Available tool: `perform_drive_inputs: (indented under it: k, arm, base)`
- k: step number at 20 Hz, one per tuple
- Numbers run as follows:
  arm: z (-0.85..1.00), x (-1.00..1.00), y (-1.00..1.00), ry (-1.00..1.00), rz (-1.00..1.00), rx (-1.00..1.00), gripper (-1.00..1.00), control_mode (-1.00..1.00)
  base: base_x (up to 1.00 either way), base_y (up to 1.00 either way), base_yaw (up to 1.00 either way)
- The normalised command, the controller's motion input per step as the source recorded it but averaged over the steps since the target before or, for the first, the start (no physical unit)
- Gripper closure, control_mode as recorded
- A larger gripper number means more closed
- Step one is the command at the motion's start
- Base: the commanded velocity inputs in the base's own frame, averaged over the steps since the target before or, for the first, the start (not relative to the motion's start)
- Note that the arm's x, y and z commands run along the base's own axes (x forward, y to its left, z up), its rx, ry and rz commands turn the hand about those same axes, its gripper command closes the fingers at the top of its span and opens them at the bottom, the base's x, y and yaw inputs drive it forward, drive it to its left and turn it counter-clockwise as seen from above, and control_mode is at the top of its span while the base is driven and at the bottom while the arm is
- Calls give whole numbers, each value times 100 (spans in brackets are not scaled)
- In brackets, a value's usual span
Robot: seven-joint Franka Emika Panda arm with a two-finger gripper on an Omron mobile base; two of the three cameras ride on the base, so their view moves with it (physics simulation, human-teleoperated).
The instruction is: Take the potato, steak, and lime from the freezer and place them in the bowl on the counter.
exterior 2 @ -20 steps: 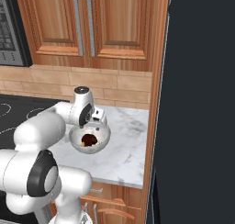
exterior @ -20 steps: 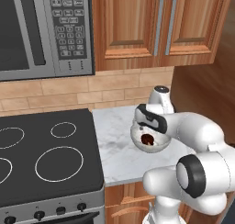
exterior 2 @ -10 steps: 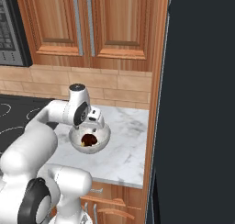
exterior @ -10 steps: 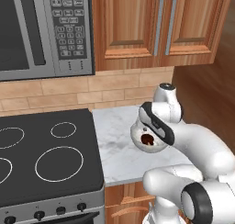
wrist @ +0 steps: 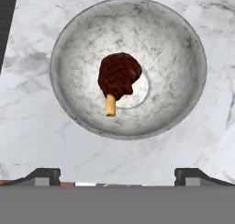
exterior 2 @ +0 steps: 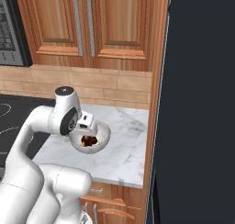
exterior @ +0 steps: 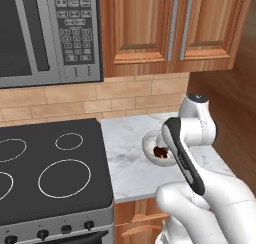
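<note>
So the surface here is a white-grey veined marble counter (exterior: 131, 163), a fairly narrow slab sitting over reddish-brown wooden base cabinets (exterior 2: 112, 198) with curved metal handles. To its left, touching its edge, is a flat black glass stovetop (exterior: 50, 168) with white burner rings and a row of dark knobs along the front. Behind both runs a tan brick-pattern backsplash (exterior: 130, 95). Up top there are reddish-brown wooden wall cabinets (exterior: 172, 28) with long vertical metal bar handles, and a silver and black microwave (exterior: 47, 33) hangs over the stove. Its keypad has tiny buttons with markings, but they're too small to read, and I can't make out any brand name anywhere. On the right side of the counter stands the tall dark slate-grey freezer (exterior 2: 197, 108), right up against the slab; it looks closed from the right base view.

The round silvery-grey bowl with the mottled inside (wrist: 176, 48) sits on the marble near the middle of the slab. In it lies the dark brown-red steak (wrist: 118, 75), roughly at the centre, with a pale tan stub poking out from under one end. Can't tell what that stub is.

The robot's two-finger gripper (wrist: 117, 175) hangs above the bowl, looking straight down into it, jaws spread wide with nothing between them, the dark fingertips (wrist: 43, 175) well apart.
</note>
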Motion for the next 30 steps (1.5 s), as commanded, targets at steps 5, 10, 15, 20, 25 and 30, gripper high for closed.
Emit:
perform_drive_inputs:
  k: [5,10,15,20,25,30]
  arm:
    - [53,-45,0,-2,0,0,-100,-100]
    - [58,-34,0,-1,0,0,-100,-100]
    - [61,-38,0,-1,0,0,-100,-100]
    - [66,-49,0,0,0,0,-100,-100]
    - [56,-44,0,0,0,0,-100,-100]
    - [43,-58,0,0,0,0,-100,-100]
  base:
    - [0,0,0]
    - [0,0,0]
    - [0,0,0]
    - [0,0,0]
    - [0,0,0]
    - [0,0,0]
